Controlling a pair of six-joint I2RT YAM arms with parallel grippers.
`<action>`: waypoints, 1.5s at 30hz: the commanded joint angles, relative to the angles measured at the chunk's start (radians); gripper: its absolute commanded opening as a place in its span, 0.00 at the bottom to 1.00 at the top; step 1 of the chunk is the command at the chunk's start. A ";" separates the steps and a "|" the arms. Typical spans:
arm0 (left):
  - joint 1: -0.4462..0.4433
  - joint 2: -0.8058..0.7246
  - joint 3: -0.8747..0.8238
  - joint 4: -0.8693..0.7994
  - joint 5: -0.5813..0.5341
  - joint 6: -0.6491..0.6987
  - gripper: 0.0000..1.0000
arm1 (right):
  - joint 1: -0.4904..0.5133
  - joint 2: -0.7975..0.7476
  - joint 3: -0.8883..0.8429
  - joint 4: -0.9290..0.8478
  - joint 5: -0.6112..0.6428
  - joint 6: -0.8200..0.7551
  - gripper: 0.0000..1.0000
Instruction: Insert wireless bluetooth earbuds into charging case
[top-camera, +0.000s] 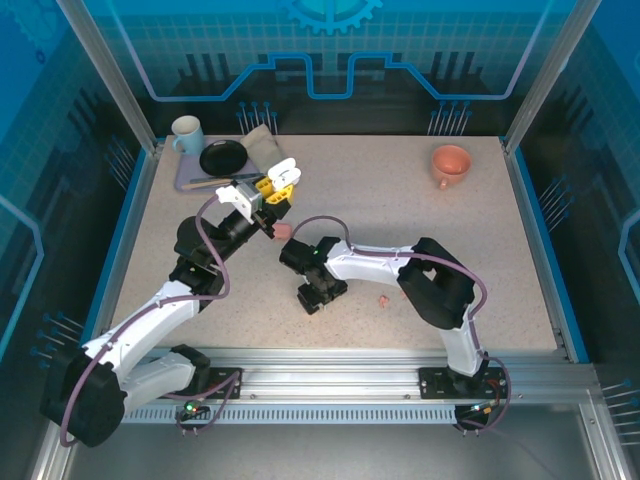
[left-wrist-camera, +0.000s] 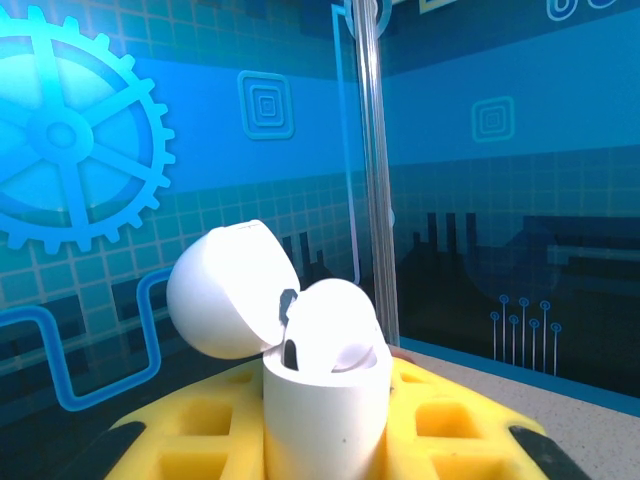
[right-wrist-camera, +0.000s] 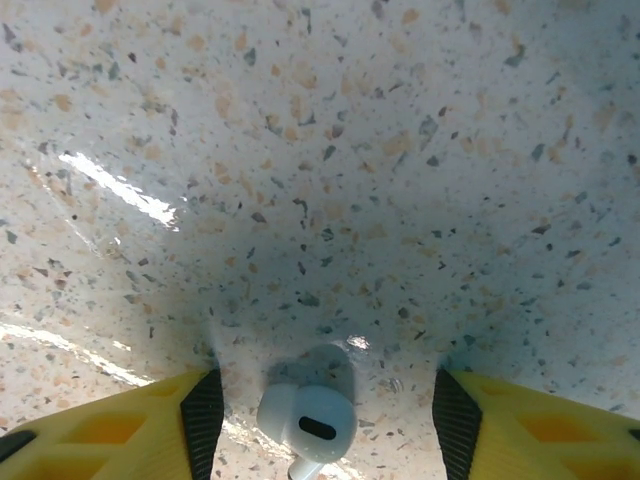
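My left gripper (top-camera: 272, 190) is raised above the table's back left and shut on the white charging case (top-camera: 285, 173). In the left wrist view the case (left-wrist-camera: 325, 410) stands upright between the yellow fingers (left-wrist-camera: 190, 430). Its lid (left-wrist-camera: 225, 290) is swung open and one white earbud (left-wrist-camera: 335, 325) sits in it. My right gripper (top-camera: 314, 297) points down at the table in the middle. Its jaws (right-wrist-camera: 328, 420) are open on either side of a white earbud (right-wrist-camera: 305, 420) that lies on the tabletop, touching neither pad. A small salmon-pink object (top-camera: 383, 299) lies just right of that gripper.
A small salmon-pink object (top-camera: 281, 230) lies on the table under the left wrist. An orange cup (top-camera: 450, 163) stands at the back right. At the back left is a purple tray (top-camera: 186, 183) with a mug (top-camera: 186, 131), a black pan (top-camera: 222, 157) and a cloth.
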 joint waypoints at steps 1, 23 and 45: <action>0.005 -0.006 -0.001 0.023 -0.018 0.017 0.00 | 0.013 0.029 0.025 -0.036 0.015 -0.017 0.59; 0.005 -0.011 -0.003 0.022 -0.028 0.010 0.00 | 0.020 0.027 0.006 -0.050 0.023 0.006 0.40; 0.004 -0.009 0.013 0.008 -0.025 0.009 0.00 | 0.014 -0.054 -0.048 -0.043 0.081 0.039 0.30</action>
